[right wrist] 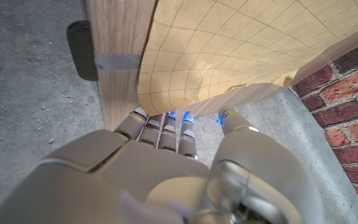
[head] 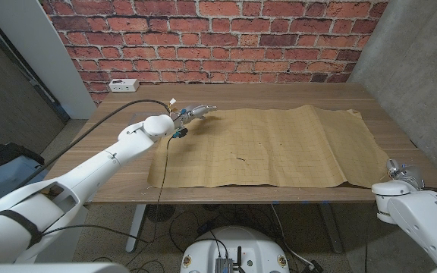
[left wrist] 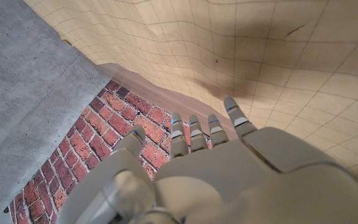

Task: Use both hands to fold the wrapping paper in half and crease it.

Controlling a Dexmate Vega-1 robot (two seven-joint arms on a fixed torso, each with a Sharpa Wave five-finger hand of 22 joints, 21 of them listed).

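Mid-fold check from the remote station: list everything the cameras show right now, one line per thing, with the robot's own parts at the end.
wrapping paper: one, tan with a faint grid, spread open across the table, not yet folded; its near edge stops just short of the table's front.
table: one, brown wood, under the paper.
power strip: one, white, at the table's far left corner by the wall.
brick wall: one, red, behind the table.
cables: several, dark, on the floor under the table.
left robot hand: one, grey fingers on a white arm, at the paper's far left corner; it is not gripping the paper.
right robot hand: one, white and grey, beside the table's near right corner, apart from the paper, holding nothing.
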